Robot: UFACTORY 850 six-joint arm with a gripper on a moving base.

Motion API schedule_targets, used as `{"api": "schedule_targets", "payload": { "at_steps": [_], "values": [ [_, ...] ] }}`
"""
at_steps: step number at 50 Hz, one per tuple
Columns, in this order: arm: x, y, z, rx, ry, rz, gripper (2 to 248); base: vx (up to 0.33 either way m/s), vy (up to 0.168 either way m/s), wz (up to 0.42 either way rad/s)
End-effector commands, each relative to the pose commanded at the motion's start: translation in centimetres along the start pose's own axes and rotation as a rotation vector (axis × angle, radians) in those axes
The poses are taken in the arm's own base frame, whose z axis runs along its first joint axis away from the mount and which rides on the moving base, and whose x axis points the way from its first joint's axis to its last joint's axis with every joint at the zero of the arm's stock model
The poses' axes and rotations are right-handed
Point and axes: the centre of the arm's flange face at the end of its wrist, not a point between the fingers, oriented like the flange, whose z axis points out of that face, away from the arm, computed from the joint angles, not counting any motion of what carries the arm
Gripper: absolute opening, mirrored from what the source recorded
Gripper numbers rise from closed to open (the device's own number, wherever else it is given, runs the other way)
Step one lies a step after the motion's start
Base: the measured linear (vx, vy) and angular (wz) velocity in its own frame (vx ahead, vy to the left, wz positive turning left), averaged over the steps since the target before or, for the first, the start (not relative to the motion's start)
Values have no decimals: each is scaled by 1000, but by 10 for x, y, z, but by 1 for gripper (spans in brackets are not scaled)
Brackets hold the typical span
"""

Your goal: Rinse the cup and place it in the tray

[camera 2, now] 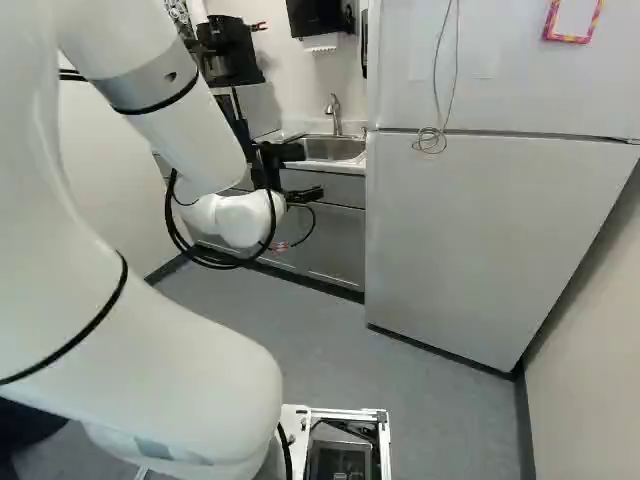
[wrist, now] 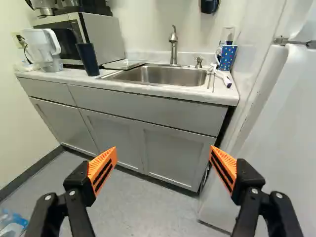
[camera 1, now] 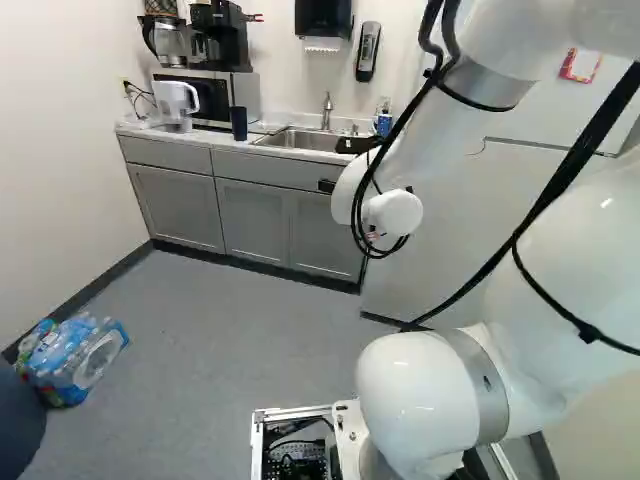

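Holding my fingers wide apart, well short of the table. Dark cup is standing on the table between the white pitcher and the sink. Flat thing is lying near the cup; I'm not telling whether it's the tray. Blue dotted mug is sitting beyond the sink's other end.

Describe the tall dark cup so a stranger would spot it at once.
Find the counter with the sink set into it. In front of the microwave, between the white pitcher and the sink, stands a tall, plain, dark cup. It shows no handle, unlike the pitcher, and no dots, unlike the blue mug across the sink.
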Motion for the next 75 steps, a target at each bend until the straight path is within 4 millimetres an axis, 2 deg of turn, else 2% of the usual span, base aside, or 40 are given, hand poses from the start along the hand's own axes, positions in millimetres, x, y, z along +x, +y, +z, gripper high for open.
{"api": "schedule_targets", "payload": {
  "at_steps": [50,75],
  "values": [
    [62,0,54,0,23,0,247,0,0,0],
    [91,0,62,0,75,0,247,0,0,0]
  ]
}}
